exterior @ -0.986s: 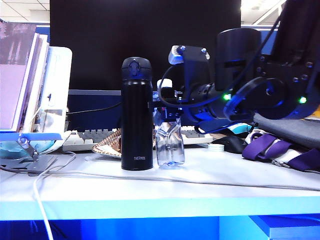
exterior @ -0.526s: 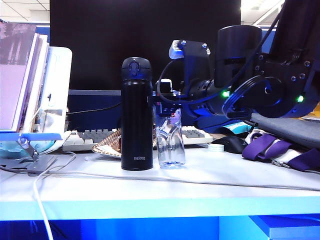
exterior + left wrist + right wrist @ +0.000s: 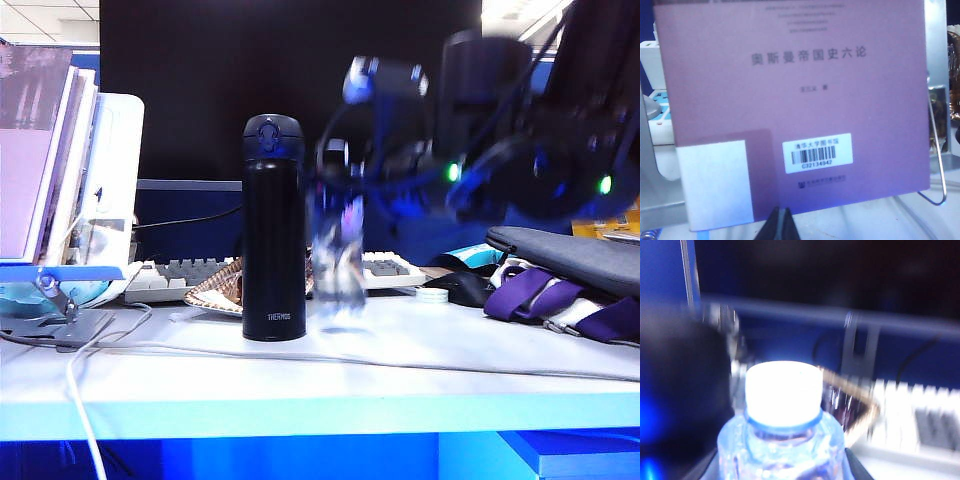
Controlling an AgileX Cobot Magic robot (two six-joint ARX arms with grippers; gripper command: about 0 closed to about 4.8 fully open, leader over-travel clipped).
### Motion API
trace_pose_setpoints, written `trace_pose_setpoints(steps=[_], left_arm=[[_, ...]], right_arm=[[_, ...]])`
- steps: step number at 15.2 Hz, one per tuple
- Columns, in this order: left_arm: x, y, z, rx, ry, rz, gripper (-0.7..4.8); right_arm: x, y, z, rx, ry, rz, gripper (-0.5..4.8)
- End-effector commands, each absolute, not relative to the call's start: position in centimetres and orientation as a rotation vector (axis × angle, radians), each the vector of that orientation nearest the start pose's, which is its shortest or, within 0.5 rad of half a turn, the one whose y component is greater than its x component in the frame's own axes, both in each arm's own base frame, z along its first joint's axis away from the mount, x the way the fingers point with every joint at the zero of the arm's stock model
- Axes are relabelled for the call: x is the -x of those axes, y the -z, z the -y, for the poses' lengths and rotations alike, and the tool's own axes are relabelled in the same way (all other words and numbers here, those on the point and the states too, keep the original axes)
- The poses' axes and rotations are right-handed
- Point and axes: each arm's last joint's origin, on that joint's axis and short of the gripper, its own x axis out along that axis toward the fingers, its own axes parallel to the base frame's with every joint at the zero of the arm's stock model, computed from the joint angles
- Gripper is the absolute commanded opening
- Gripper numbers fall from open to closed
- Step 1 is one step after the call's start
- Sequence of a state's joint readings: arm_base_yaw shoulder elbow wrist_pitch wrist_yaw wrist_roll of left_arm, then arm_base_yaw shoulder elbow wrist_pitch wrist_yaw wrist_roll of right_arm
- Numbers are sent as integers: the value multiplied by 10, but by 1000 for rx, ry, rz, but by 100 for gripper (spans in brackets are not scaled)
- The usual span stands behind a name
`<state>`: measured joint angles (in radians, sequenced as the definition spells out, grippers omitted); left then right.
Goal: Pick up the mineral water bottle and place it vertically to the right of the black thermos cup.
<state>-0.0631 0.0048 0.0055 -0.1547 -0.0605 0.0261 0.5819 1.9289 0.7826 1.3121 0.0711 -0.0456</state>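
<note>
1. The mineral water bottle (image 3: 338, 265) hangs blurred a little above the white table (image 3: 400, 370), just right of the black thermos cup (image 3: 273, 228).
2. The right gripper (image 3: 335, 170) holds it at its neck.
3. Farther left, the left gripper (image 3: 780, 222), fingers pressed together, faces a purple book (image 3: 790, 100).

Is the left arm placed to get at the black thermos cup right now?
Probably not. The left gripper, jaws together, faces a purple book filling its wrist view, and that arm doesn't show near the black thermos cup, where the right gripper works at the mineral water bottle.
</note>
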Motion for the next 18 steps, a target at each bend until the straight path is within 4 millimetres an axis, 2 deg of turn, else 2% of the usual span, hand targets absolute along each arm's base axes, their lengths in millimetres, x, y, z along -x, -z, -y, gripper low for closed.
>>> trace_pose_setpoints(steps=[1,8,18], left_arm=[[-96,-149,4,-37,-1,-163,-5],[-96,-149,4,-37,-1,-163,-5],[-96,-149,4,-37,-1,-163,-5]], right_arm=[[-302,-190,-197,-38,-495,288,318],[-305,-177,-198,-4,-504,185,316],[-306,-171,-199,-19,-513,127,320]])
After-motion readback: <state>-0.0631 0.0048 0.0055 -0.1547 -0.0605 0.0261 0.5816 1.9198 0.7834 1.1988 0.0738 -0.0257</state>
